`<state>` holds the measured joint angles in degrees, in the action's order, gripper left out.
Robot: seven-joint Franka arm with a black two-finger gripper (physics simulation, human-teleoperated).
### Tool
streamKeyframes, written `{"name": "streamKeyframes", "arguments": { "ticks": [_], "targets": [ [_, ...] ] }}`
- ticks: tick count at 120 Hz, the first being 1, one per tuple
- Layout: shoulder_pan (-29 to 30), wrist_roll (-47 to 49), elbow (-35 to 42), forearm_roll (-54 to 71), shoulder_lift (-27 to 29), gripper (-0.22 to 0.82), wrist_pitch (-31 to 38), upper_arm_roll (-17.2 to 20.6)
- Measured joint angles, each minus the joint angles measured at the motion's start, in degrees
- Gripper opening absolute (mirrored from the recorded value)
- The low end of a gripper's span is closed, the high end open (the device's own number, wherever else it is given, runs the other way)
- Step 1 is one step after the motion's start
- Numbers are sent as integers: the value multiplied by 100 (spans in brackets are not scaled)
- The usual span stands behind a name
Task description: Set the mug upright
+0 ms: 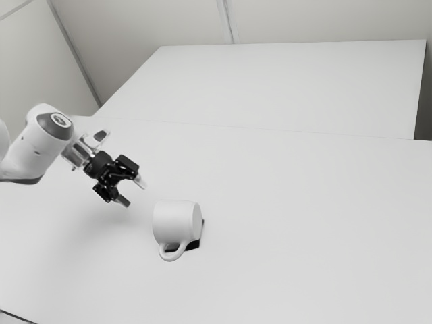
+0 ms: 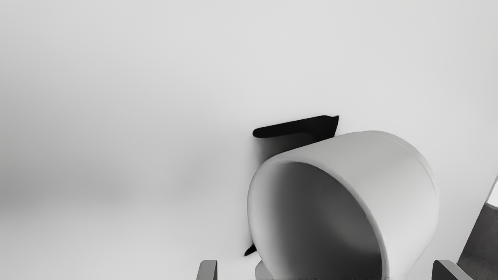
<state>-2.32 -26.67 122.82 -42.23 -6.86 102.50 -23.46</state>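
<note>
Pale, plain walls (image 1: 135,30) stand behind a broad white table (image 1: 304,229), and a thin line runs across the white surface. In the exterior view, the arm (image 1: 40,145) comes in from that view's left, its black gripper (image 1: 133,192) angled down toward the mug (image 1: 175,219). The two fingers are spread, with a clear gap between their tips, and they are apart from the mug. The white mug lies on its side on the table, near the gripper, its round base facing the exterior view's right and its mouth turned toward the gripper. Its handle (image 1: 163,253) sticks out sideways, toward the camera, and a black object (image 1: 192,246) sits beneath and beside the mug.

In the wrist view, the fingertips (image 2: 207,270) stand wide apart, and nothing is pinched between them. The mug's open mouth faces the hand, showing a shaded grey inside (image 2: 323,221). Part of the handle shows beside the rim (image 2: 369,217), close to one fingertip.
</note>
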Motion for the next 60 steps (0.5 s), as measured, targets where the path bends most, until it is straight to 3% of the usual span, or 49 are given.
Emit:
{"name": "streamKeyframes", "arguments": {
  "ticks": [21, 60],
  "targets": [
    [-2, -390, 495, -520, 193, 60, 35, -8],
    [-50, -865, 1300, -1363, 544, 60, 757, -3]
  ]
}}
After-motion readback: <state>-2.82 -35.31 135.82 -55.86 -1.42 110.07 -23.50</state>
